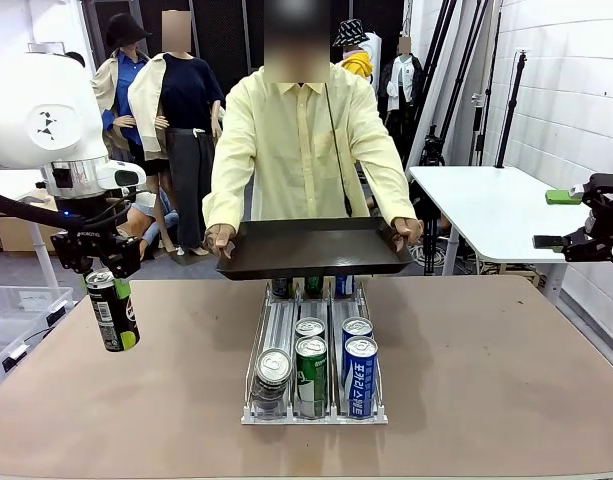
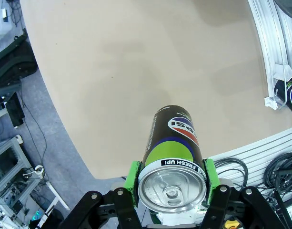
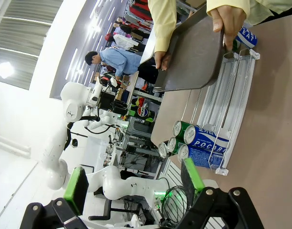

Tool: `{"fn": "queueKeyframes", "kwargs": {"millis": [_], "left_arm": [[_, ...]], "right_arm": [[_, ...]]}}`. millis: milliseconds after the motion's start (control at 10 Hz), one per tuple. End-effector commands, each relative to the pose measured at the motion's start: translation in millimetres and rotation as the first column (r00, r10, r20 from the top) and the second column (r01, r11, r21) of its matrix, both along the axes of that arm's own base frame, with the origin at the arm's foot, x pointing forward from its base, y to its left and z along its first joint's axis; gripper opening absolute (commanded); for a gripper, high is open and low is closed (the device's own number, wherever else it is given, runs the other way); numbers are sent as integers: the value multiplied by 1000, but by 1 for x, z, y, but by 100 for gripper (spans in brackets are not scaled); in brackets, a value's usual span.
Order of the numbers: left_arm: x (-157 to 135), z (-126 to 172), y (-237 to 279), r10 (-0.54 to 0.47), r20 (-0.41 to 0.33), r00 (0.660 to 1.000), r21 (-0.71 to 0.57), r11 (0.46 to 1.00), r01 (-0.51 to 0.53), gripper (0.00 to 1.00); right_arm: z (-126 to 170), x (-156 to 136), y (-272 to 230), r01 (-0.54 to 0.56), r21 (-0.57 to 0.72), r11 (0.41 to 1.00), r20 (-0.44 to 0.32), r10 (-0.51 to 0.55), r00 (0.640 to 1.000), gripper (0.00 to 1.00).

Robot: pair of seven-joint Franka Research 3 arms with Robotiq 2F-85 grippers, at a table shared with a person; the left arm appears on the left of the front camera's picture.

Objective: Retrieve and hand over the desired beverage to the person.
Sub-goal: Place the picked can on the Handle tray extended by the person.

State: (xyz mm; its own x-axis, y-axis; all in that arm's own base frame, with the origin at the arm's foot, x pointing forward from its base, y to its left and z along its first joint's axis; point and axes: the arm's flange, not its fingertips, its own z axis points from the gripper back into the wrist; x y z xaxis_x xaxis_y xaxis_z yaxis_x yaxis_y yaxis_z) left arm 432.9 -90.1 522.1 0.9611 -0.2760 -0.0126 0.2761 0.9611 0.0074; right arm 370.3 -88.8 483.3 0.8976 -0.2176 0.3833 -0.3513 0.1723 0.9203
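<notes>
Holding Pepsi can at frame left, left gripper clamped; right gripper wide open, empty; person holds tray.

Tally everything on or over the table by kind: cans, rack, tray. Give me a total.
Cans: 9 (one held can in the left gripper, 5 at the near end of the rack, 3 at its far end, partly hidden under the tray)
Rack: 1
Tray: 1, held by the person
Total: 11

White table, clear plastic bin
</notes>
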Motion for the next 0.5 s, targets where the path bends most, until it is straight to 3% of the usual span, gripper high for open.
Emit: {"fn": "queueKeyframes", "kwargs": {"millis": [0, 400], "left_arm": [[-1, 4, 1, 3, 9, 1000, 1, 1000, -3, 0], [-1, 4, 1, 3, 9, 1000, 1, 1000, -3, 0]], "right_arm": [[1, 0, 0, -5, 11, 1000, -5, 5, 1000, 100], [1, 0, 0, -5, 11, 1000, -5, 5, 1000, 100]]}}
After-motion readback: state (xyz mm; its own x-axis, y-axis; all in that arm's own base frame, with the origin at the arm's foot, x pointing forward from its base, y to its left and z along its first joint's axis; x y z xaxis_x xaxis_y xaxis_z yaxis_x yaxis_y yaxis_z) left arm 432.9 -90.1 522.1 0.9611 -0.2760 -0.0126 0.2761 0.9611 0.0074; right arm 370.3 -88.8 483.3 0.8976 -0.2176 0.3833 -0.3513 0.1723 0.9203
